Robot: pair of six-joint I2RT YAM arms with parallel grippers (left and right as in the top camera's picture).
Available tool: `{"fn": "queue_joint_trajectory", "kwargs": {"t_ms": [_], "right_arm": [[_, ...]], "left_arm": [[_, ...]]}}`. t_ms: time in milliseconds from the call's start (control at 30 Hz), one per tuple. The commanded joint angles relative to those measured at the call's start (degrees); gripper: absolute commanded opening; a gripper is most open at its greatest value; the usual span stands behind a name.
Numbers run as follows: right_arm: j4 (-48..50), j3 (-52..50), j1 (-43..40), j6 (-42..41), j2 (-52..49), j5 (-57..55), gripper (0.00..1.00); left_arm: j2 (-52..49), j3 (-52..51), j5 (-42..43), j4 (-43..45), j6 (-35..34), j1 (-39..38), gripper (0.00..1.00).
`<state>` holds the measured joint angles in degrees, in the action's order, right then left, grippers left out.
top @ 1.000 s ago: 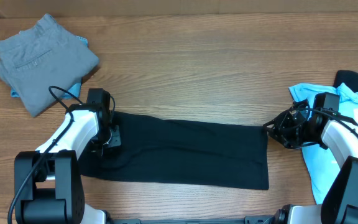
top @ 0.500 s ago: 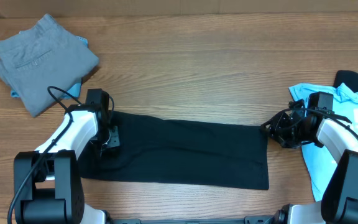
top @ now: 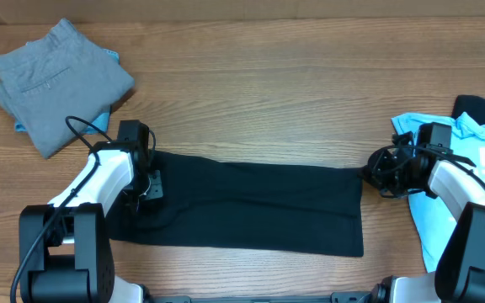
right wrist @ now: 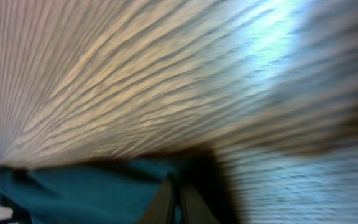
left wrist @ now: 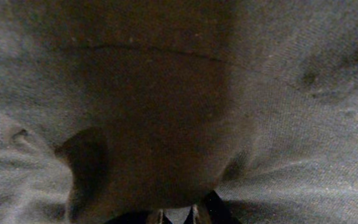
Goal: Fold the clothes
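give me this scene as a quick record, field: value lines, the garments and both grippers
table: wood grain
black T-shirt: folded into a long band, lying flat near the front middle
grey trousers: folded, far left corner
light-blue tee: at the right edge, partly covered
left gripper: down on the band's left end; open or shut unclear
right gripper: shut, at the band's right edge; whether it pinches fabric is unclear

The right tool (top: 367, 173) — partly open a second ago — has closed by the black T-shirt (top: 251, 206).
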<state>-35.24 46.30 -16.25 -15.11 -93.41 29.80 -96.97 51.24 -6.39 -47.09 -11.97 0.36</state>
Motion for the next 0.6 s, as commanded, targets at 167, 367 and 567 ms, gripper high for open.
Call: {"fn": "queue_joint_trajectory", "kwargs": {"t_ms": [167, 367, 567], "right_arm": [[-0.2, -0.2, -2.4, -2.9, -0.3, -1.7, 0.04], [-1.4, 0.9, -3.1, -0.9, -0.2, -0.7, 0.29], [-9.3, 4.3, -4.1, 4.9, 1.5, 1.4, 0.36]], "left_arm": [[-2.1, -2.6, -6.2, 0.9, -3.1, 0.1, 0.17], [-2.1, -1.8, -5.6, 0.8, -3.1, 0.1, 0.27], [-2.1, 5.5, -2.5, -5.7, -2.8, 0.1, 0.33]]}}
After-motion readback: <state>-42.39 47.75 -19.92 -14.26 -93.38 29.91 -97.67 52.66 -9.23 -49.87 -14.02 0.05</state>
